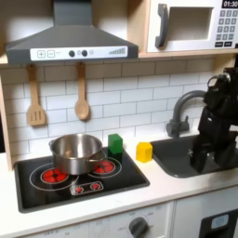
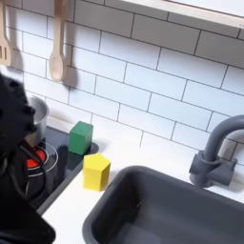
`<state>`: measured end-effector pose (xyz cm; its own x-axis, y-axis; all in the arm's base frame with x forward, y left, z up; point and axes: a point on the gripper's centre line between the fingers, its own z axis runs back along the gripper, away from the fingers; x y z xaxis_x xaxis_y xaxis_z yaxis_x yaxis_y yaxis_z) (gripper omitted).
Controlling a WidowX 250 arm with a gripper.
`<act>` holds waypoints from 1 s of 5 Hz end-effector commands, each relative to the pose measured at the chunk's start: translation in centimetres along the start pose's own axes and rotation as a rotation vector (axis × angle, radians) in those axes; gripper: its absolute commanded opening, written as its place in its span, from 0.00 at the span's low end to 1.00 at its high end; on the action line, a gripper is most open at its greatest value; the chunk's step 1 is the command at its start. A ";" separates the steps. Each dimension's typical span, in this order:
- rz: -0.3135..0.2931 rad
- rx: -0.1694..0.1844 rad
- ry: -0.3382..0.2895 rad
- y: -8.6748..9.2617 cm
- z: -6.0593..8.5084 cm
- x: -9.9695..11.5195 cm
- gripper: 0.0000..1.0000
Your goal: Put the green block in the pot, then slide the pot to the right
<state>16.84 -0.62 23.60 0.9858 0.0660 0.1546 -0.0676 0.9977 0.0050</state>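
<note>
Arm over the sink, blocks waiting at the stove

I see the green block (image 1: 115,143) on the stove's (image 1: 37,191) back corner, near the pot (image 1: 76,152) on a burner; my gripper (image 1: 201,160) hangs over the sink (image 1: 177,163), jaws I cannot tell

I see a pale countertop (image 1: 163,191) across the lower part of the first exterior view, carrying a black stovetop (image 1: 79,177) at lower left. The pot (image 1: 76,152) sits on the stovetop. The green block (image 1: 115,143) and yellow block (image 1: 144,151) stand mid-frame beside a dark sink (image 1: 191,160).
</note>
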 end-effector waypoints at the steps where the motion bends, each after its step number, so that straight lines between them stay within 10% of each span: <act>1: 0.022 0.018 -0.023 0.7 -0.8 3.2 1.00; 5: 0.046 0.032 -0.096 3.0 -2.0 8.7 1.00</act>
<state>25.43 2.94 22.90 0.9642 0.1077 0.2421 -0.1183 0.9925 0.0296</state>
